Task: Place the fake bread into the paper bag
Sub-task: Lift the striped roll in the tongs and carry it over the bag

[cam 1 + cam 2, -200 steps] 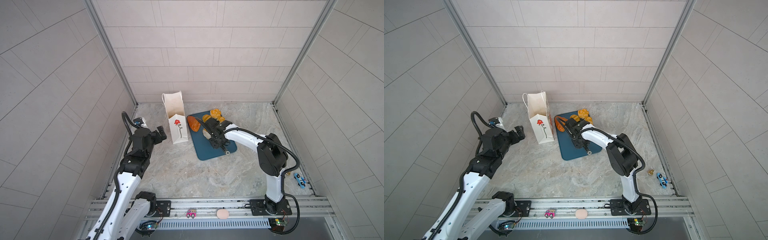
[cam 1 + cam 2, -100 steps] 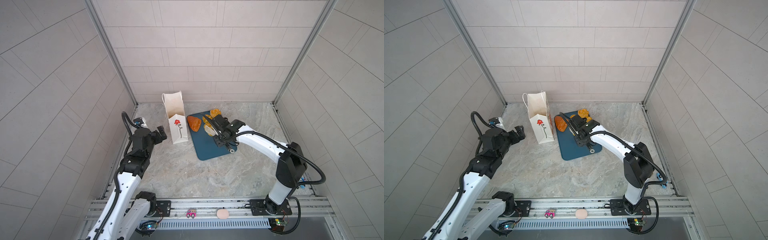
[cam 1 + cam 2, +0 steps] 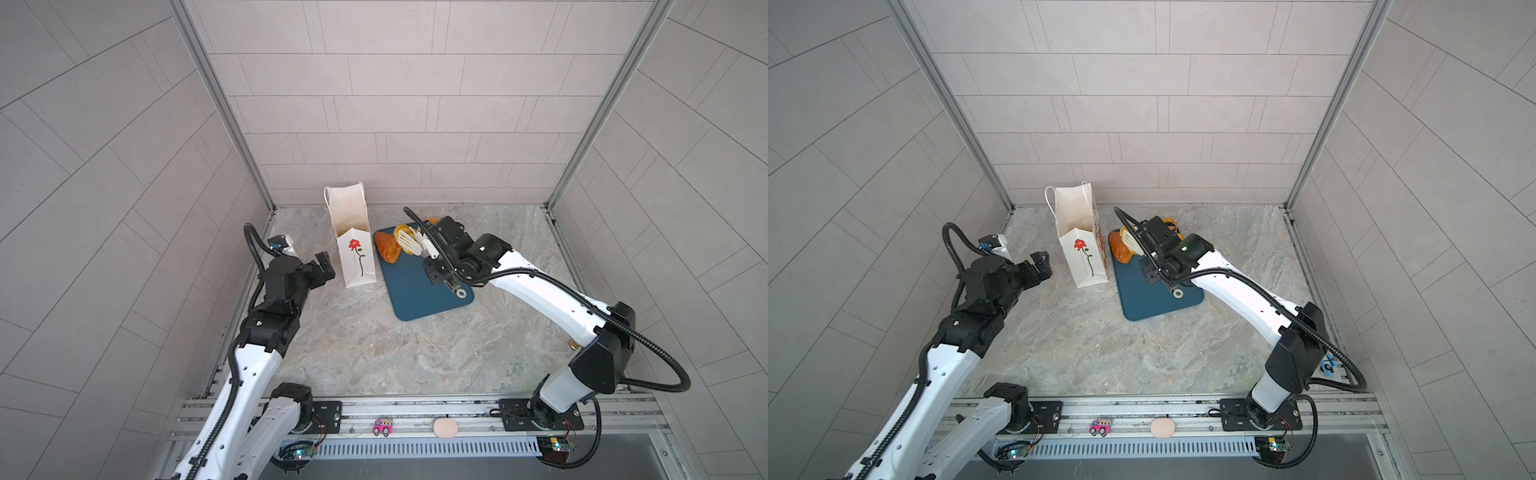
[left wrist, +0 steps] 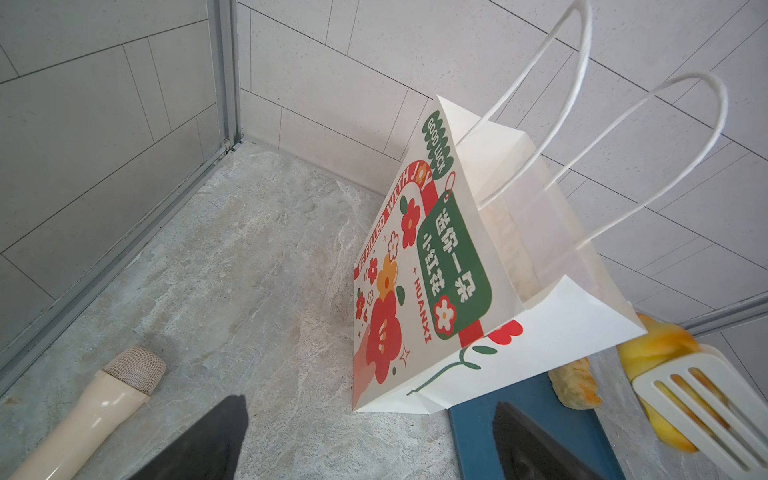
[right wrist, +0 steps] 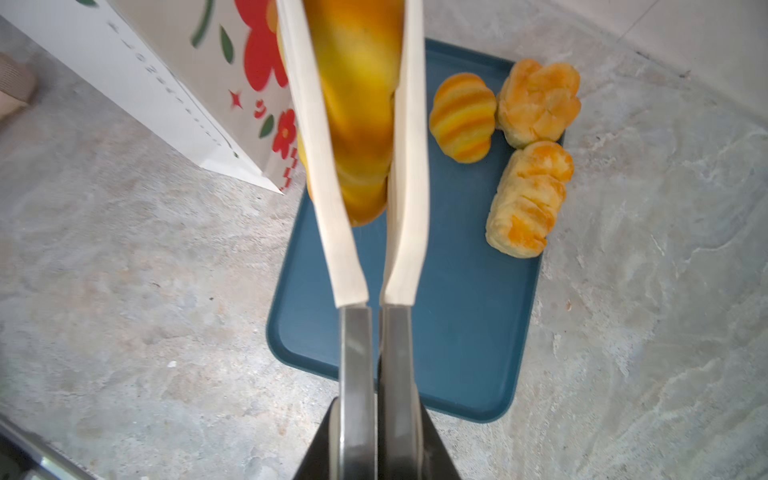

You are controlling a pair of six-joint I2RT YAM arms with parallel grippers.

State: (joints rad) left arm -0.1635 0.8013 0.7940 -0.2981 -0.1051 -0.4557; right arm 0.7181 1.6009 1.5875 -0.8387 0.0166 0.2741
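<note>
Fake bread, a glossy yellow striped roll (image 5: pixel 357 104), is hanging over the flat dark-blue tray's (image 5: pixel 457 332) edge nearest the white flowered paper bag (image 3: pixel 353 257), pinched in white-tipped tongs (image 5: pixel 353 249) that the right gripper (image 5: pixel 376 440) is squeezing. The left gripper (image 3: pixel 324 268) is gaping, empty. The right wrist view alone is clearly showing three more pastries (image 5: pixel 519 133).

Left arm (image 3: pixel 253 365) rises from the near-left base, elbow bent, wrist pointing right; left gripper (image 3: pixel 325 267) is held high, jaws spread wide, empty; right arm (image 3: pixel 540 293) stretches toward far left; right gripper (image 3: pixel 435 268) is clamped on tongs (image 3: pixel 409 243).
</note>
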